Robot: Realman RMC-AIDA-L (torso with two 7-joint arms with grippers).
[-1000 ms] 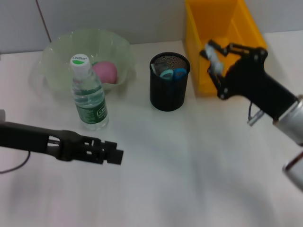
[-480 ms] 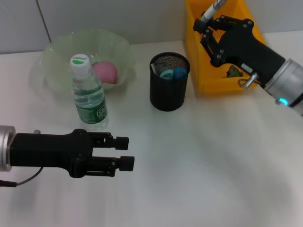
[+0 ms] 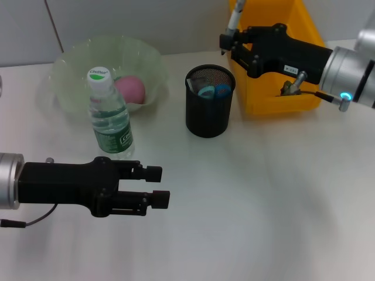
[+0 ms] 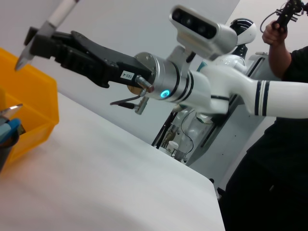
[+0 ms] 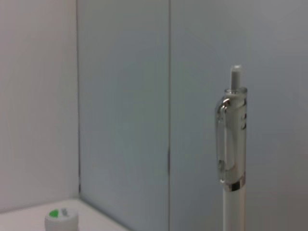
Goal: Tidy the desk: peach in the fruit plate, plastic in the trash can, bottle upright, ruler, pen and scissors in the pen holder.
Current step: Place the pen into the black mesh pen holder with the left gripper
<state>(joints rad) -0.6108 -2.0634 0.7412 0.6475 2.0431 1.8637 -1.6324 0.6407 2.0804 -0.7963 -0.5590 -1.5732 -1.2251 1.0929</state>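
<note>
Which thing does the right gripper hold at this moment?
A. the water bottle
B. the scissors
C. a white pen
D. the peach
C: the right gripper is shut on a white pen, holding it upright above and behind the black pen holder, while the bottle stands on the table and the peach lies in the green plate.

White tabletop (image 3: 246, 199); pale grey panelled wall (image 3: 117, 17) w/ dark vertical seam behind; even, soft lighting.
</note>
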